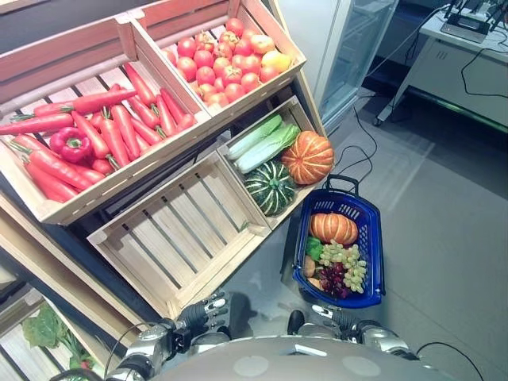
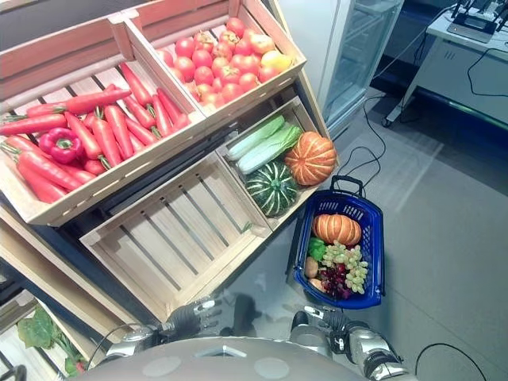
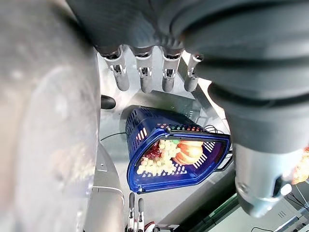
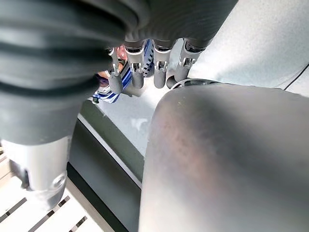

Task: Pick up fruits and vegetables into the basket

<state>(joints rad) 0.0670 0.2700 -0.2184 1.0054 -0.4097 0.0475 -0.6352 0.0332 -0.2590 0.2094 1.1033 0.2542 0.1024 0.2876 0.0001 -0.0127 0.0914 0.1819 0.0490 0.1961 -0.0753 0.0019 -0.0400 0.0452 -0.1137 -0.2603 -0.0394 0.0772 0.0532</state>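
Note:
A blue basket (image 1: 371,238) stands on the floor at the foot of the wooden shelves. In it lie an orange pumpkin (image 1: 333,228), green grapes (image 1: 348,262), dark grapes (image 1: 332,279) and a small green vegetable (image 1: 314,249). My left hand (image 1: 208,309) hangs low beside the empty crate, left of the basket, with straight fingers (image 3: 145,72) and nothing in it. My right hand (image 1: 327,317) hangs just in front of the basket, also empty, fingers (image 4: 159,67) relaxed. The basket (image 3: 174,159) shows past the left hand's fingers.
The upper crates hold carrots (image 1: 111,127) with a red pepper (image 1: 70,144), and red fruit (image 1: 226,59). A lower crate holds cabbage (image 1: 262,143), an orange pumpkin (image 1: 308,157) and a green squash (image 1: 270,186). An empty crate (image 1: 178,230) sits beside it. Open floor lies to the right.

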